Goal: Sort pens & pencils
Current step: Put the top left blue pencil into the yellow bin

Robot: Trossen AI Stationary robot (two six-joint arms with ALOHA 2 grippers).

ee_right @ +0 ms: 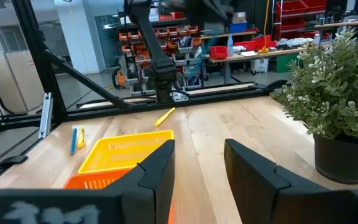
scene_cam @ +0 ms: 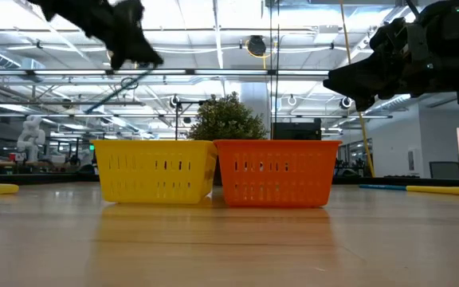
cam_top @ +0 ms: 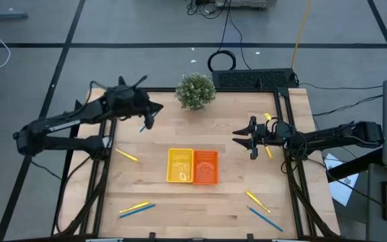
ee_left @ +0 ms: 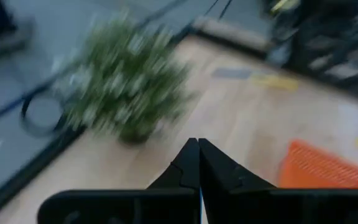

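I see the left gripper [cam_top: 149, 115] raised over the far-left tabletop [cam_top: 160, 202], fingers clamped on a blue pen [cam_top: 143, 128]. The right gripper [cam_top: 246, 139] hovers far right, fingers apart. Ceiling lights [scene_cam: 213, 16] fill the room behind.

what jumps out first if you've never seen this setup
Two small baskets sit side by side at the table's middle, the yellow basket touching the orange basket. A potted plant stands at the far edge. The left gripper hangs raised over the far left, shut on a blue pen, while the right gripper hovers open at the right; more pens and pencils lie scattered around.
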